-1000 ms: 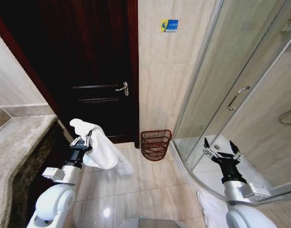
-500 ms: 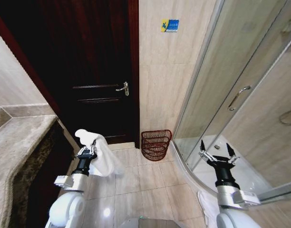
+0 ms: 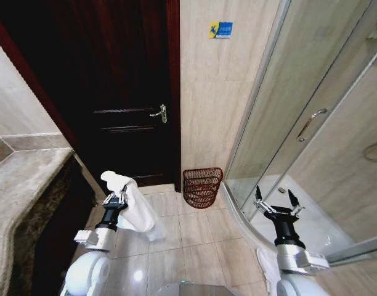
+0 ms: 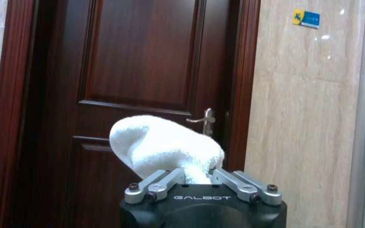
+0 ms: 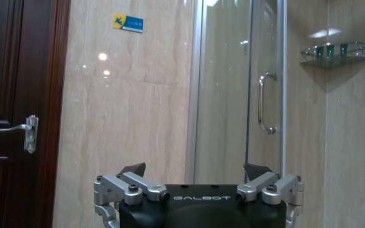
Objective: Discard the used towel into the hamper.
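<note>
Gripping the towel (image 3: 134, 206) by a bunched fold, the left gripper (image 3: 116, 198) is carrying it at the lower left of the head view, raised so that most of the cloth is hanging free of the tiled floor (image 3: 194, 240) rather than dragging. In the left wrist view the jaws are pinched tight on a narrow neck of fabric while the rest is mounding above them, in front of the dark door (image 4: 144, 61); a grip like this is judged secure for transport. The hamper (image 3: 201, 187) is standing at lower centre, just beside the door frame and against the beige wall, near the shower enclosure (image 3: 312, 123) and well apart from the towel. Its mouth is facing up, so a release from above is judged the likely requirement. The right gripper (image 3: 275, 200) is idling at lower right with fingers spread wide and nothing between them, clear of the carrying path.
</note>
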Robot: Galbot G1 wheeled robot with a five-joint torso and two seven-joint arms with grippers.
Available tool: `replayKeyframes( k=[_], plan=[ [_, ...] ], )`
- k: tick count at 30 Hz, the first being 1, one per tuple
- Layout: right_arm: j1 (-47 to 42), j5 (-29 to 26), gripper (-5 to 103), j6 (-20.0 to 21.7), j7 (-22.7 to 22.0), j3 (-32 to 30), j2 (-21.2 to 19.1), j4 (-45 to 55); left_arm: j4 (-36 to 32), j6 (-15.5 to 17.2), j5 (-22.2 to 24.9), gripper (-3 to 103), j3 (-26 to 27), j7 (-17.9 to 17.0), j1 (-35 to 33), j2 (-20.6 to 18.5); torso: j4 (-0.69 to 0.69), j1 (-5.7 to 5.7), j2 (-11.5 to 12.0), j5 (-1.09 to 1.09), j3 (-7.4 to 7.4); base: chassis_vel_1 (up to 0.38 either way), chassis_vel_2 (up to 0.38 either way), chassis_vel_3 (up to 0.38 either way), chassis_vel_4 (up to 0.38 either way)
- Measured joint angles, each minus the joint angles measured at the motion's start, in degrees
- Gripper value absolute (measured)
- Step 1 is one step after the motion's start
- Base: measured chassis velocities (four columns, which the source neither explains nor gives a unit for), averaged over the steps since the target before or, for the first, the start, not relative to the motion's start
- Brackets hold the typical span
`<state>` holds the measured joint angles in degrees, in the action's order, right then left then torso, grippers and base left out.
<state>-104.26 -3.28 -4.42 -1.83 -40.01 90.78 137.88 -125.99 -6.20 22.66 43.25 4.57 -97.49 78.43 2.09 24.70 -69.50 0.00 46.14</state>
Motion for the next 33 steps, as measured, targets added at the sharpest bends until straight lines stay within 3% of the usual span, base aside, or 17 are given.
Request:
replayKeyframes(
  k=[11, 33],
  plan=[
    [3.6, -1.8, 100, 3.2, 0.0, -0.2, -1.8, -2.0, 1.3, 3.3, -0.4, 7, 0.2, -0.1, 3.8, -0.9, 0.00, -1.52, 3.3, 0.01, -1.72, 0.000, 0.000, 0.000, 0.000],
    [3.2, -2.4, 100, 2.4, 0.4, 0.5, -2.1, -4.3, 1.1, 1.8, -1.5, 7, 1.2, 0.0, 1.7, -0.4, 0.00, -4.44, 9.7, 0.00, -5.26, 0.000, 0.000, 0.000, 0.000]
  ],
)
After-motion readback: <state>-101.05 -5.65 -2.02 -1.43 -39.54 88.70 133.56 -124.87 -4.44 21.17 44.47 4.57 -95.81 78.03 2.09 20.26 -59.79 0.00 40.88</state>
